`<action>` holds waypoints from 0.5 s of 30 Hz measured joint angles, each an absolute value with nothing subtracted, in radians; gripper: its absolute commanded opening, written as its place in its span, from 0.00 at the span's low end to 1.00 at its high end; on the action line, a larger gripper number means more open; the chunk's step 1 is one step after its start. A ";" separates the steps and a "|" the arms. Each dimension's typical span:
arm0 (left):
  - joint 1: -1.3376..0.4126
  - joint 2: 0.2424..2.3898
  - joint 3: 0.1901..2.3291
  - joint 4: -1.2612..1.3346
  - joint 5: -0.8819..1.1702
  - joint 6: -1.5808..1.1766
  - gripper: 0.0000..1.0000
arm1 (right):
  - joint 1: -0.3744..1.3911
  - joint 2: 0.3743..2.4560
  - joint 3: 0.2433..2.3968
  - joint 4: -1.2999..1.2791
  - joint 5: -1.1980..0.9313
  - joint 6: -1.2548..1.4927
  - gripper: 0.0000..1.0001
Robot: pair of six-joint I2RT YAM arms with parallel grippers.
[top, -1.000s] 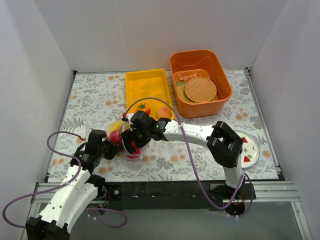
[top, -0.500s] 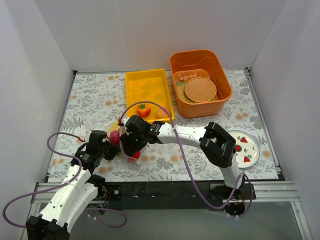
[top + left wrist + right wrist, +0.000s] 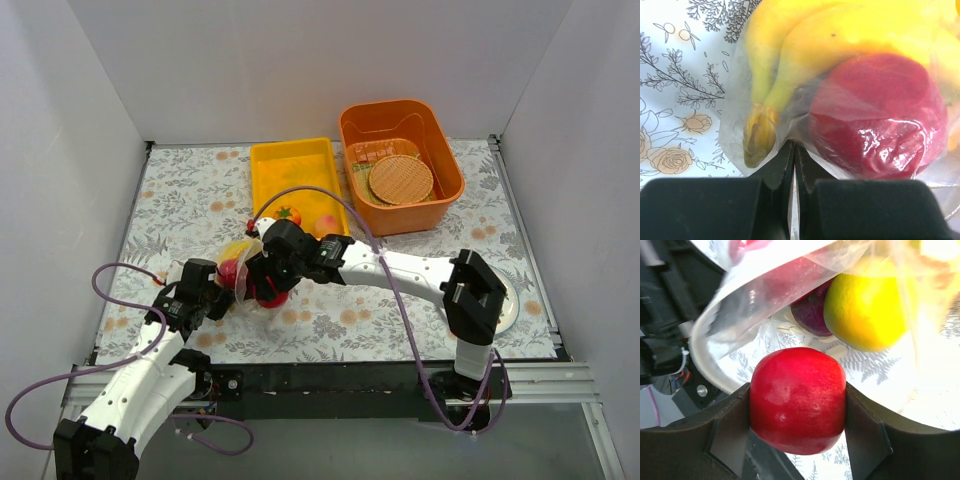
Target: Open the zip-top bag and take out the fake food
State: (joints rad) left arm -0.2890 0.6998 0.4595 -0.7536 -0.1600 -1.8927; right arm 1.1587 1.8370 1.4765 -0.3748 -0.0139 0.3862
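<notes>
In the last half-second the right gripper had pulled back, jaws clamped on a glossy red plastic toy apple at the mouth of the clear crinkly zip-top bag, near the table's front left. The left gripper, pressed together, pinched the bag's edge. Another fruit seemed nearly out.

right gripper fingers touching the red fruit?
Touching. Right wrist view shows both fingers of the right gripper pressed flush against the red fruit, no gap either side.

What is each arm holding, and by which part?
Left jaws: shut on the zip-top bag, pinching its film at the edge beside the banana. Right jaws: the red toy fruit, clamped across its sides.
</notes>
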 measured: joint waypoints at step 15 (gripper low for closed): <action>-0.289 0.722 0.556 -0.813 -0.225 -1.864 0.00 | 1.069 1.731 1.601 -0.526 0.077 0.304 0.22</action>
State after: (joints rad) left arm -0.2890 0.7216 0.5560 -0.8131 -0.2253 -1.8637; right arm 1.0695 1.7306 1.6012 -0.5259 0.0769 0.3038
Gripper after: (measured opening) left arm 0.009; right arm 0.710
